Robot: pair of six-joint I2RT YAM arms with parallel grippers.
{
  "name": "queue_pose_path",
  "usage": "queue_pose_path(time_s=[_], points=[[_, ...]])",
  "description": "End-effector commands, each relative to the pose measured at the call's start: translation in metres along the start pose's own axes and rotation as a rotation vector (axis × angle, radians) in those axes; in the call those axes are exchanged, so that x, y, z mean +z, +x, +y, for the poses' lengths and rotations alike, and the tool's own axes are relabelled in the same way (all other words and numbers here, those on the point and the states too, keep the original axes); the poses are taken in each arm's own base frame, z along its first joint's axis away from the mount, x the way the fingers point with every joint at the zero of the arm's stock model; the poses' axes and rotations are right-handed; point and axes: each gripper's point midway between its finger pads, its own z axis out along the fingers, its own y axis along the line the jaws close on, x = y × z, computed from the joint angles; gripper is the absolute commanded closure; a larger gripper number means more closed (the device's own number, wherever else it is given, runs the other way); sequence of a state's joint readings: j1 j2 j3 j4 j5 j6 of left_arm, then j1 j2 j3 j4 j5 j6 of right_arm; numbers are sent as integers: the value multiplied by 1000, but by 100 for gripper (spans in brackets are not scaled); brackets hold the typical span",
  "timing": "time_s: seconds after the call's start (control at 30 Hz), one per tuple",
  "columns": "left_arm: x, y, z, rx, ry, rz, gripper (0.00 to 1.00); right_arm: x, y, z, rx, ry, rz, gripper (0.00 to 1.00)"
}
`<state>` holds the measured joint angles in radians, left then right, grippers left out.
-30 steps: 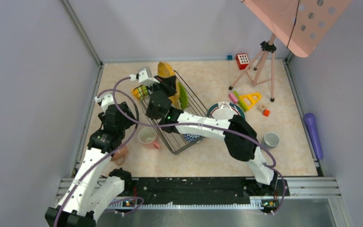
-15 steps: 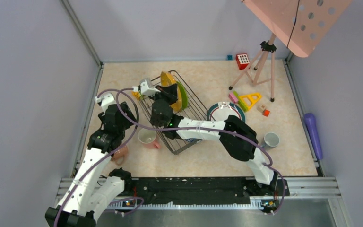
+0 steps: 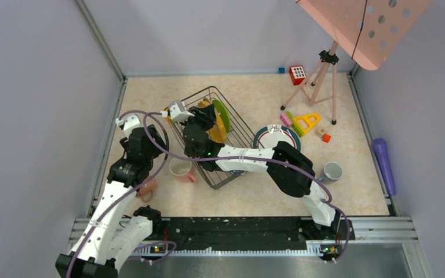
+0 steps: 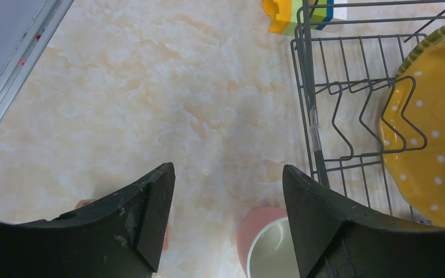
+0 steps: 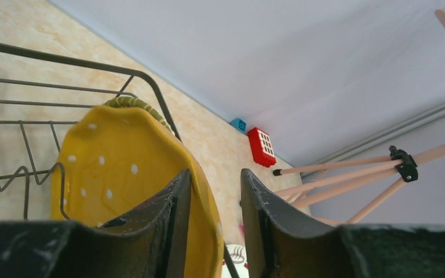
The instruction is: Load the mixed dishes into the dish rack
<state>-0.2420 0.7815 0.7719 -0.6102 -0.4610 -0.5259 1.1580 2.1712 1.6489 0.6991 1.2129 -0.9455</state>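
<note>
The dish rack (image 3: pixel 239 124) stands mid-table. In it the yellow-orange dotted plate (image 3: pixel 218 132) stands on edge beside the lime green plate (image 3: pixel 223 114). My right gripper (image 3: pixel 204 117) is over the dotted plate (image 5: pixel 110 168). Its jaws (image 5: pixel 215 174) straddle the rim slightly apart, with a gap on the right side. A blue-white patterned bowl (image 3: pixel 236 168) peeks out under the right arm. My left gripper (image 3: pixel 149 146) hangs open (image 4: pixel 229 174) over bare table beside a pink mug (image 4: pixel 261 237). A second pink mug (image 3: pixel 147 186) is half hidden by the left arm.
The white plate with green-red rim (image 3: pixel 276 137) lies right of the rack, and the grey-blue mug (image 3: pixel 332 171) stands nearer. Toy blocks (image 3: pixel 304 121), a tripod (image 3: pixel 323 78) and a purple cylinder (image 3: pixel 383 165) occupy the right side. A yellow-green-white piece (image 4: pixel 301 11) sits at the rack's far left corner.
My right gripper came down and toward me with the dotted plate, setting it into the rack, and its jaws have parted. The left arm has not moved.
</note>
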Motion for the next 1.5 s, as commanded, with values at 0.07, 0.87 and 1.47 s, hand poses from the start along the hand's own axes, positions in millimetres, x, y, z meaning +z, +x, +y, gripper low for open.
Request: queue_pose_path(time_s=[0.07, 0.87, 1.47], points=[[-2, -12, -5, -15, 20, -31, 27, -6, -28, -6, 102, -63, -52, 58], [-3, 0, -35, 50, 194, 33, 25, -22, -17, -86, 631, -408, 83, 37], [-22, 27, -86, 203, 552, 147, 26, -45, 234, -144, 1075, -406, 586, 40]])
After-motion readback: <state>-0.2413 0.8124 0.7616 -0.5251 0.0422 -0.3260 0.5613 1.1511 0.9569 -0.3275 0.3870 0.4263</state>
